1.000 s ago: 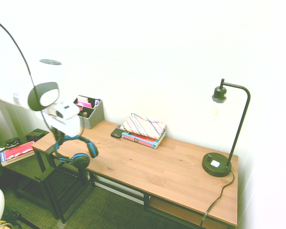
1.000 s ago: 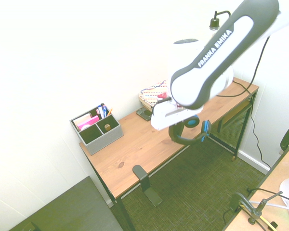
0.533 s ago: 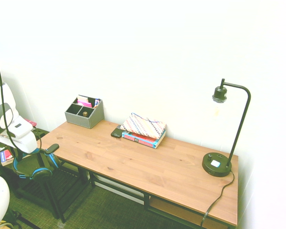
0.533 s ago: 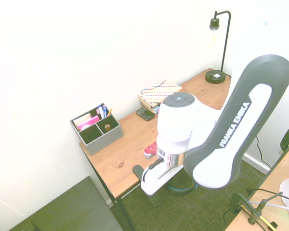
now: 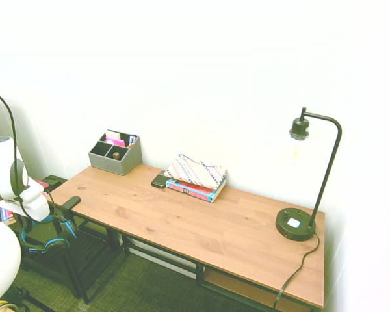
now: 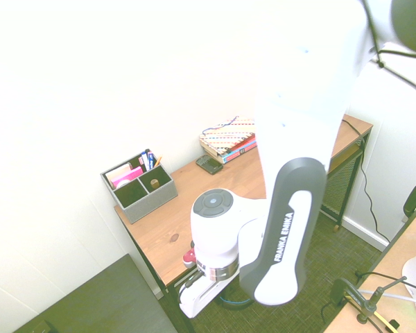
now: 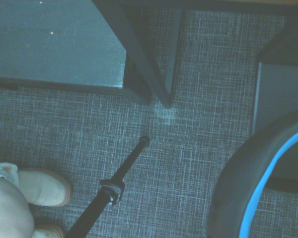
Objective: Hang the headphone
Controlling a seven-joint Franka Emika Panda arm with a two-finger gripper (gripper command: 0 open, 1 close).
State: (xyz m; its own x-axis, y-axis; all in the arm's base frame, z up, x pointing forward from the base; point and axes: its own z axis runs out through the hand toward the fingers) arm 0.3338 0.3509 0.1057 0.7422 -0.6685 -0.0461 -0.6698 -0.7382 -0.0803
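Note:
The headphone (image 5: 47, 242), with a blue band and black cups, hangs in front of the desk near its left corner, below the tabletop. My gripper (image 5: 43, 220) is shut on its band from above. A black hook (image 5: 71, 203) sticks out from the desk's front edge near its left corner, just right of the gripper and slightly higher than the headphone. In the second exterior view my own arm covers the hook, and only a dark arc of the headphone (image 6: 230, 302) shows under it. The wrist view shows the headphone band (image 7: 256, 186) with its blue stripe over grey carpet.
On the wooden desk (image 5: 201, 224) stand a grey organizer (image 5: 116, 154), a stack of books (image 5: 196, 176), a dark phone (image 5: 159, 181) and a black lamp (image 5: 307, 195). A black desk leg (image 7: 139, 54) and a person's shoe (image 7: 39, 186) show in the wrist view.
My arm swung from over the desk's front edge leftward and out in front of its left corner and went down, carrying the headphone. The headphone now hangs lower, beside the hook.

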